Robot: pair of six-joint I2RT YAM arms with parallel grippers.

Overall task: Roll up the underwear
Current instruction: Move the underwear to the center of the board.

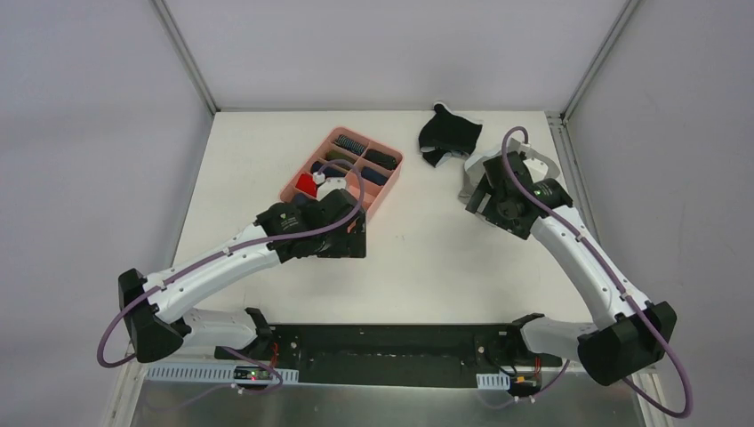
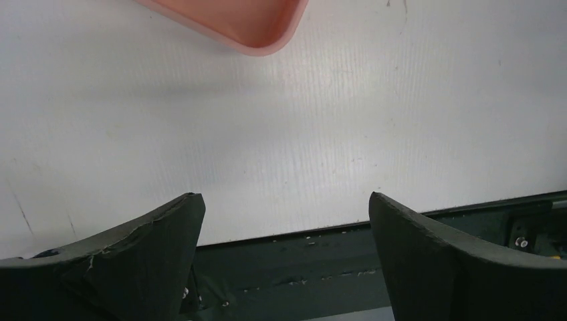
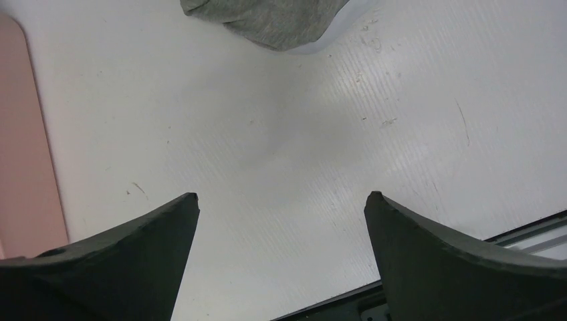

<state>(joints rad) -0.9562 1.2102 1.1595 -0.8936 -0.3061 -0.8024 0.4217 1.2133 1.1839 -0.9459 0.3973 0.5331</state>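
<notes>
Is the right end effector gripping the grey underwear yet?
No, the right end effector stands open over the table, with the grey underwear lying ahead of it, untouched.

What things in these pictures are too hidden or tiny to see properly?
Grey cloth briefs: right wrist view, cut off by the top edge.
Pink plastic compartment tray: left wrist view, only one corner shows.
Things inside the tray: top view, too small to name.
Black cloth briefs: top view, any lettering too small to read.

The grey underwear (image 3: 267, 23) is cropped at the top edge.
</notes>
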